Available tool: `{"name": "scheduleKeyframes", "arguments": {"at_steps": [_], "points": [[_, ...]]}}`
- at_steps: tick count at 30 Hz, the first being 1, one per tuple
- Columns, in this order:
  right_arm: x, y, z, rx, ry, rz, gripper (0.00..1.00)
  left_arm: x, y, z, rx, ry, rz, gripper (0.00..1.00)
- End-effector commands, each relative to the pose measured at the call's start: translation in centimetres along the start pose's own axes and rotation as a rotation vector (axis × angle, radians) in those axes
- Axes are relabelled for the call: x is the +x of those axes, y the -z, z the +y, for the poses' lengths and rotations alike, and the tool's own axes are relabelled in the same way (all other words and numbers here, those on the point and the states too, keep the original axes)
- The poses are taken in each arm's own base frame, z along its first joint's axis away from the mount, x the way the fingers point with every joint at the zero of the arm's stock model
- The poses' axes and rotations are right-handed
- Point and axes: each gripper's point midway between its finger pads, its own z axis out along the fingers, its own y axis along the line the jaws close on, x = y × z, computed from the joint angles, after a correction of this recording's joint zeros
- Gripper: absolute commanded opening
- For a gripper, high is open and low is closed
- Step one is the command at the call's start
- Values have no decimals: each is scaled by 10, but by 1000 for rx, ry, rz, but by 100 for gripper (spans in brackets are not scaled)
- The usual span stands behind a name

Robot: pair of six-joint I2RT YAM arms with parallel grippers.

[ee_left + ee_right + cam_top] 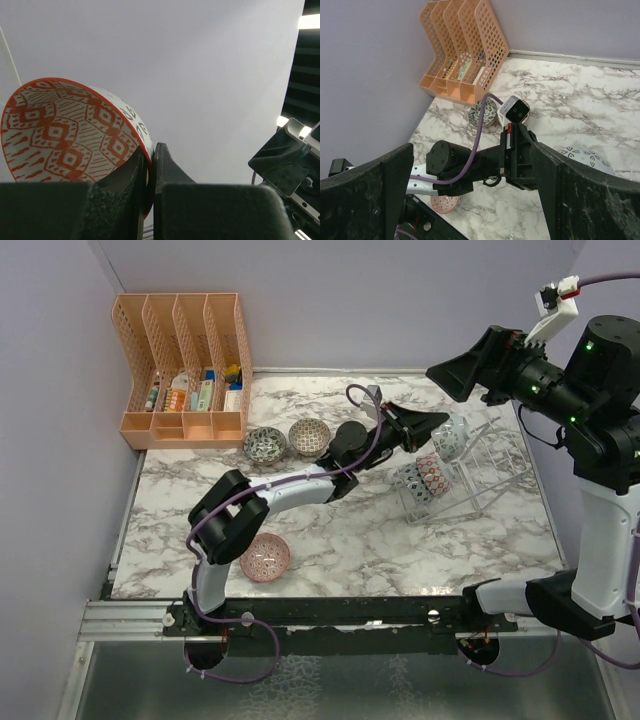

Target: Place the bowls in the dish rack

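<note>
My left gripper is shut on the rim of a bowl that is red-patterned inside and white outside. It holds the bowl tilted over the back left of the clear dish rack. A blue bowl and a red bowl stand on edge in the rack's front slots. A grey-green bowl, a beige-brown bowl and a pink bowl lie on the table. My right gripper is open and empty, raised above the rack, looking down on the left arm.
A peach slotted file organizer holding small items stands at the back left corner. The purple wall runs along the left and back. The marble table ends at a black rail in front. The right arm's base stands at the rail's right end.
</note>
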Motion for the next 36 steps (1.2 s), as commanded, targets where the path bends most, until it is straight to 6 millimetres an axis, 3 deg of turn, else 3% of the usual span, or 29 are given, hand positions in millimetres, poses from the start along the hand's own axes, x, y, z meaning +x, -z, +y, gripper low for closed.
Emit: {"name": "scheduleKeyframes", "arguments": {"at_steps": [1, 6, 20, 36], "points": [[1, 7, -5, 33, 5, -8, 100, 10, -9, -26, 132, 95, -17, 0], [3, 8, -8, 45, 12, 1, 100, 13, -14, 6, 70, 137, -46, 0], [12, 6, -11, 49, 25, 39, 100, -1, -26, 49, 33, 137, -112, 0], [21, -2, -17, 54, 28, 76, 100, 6, -29, 86, 31, 200, -99, 0]]}}
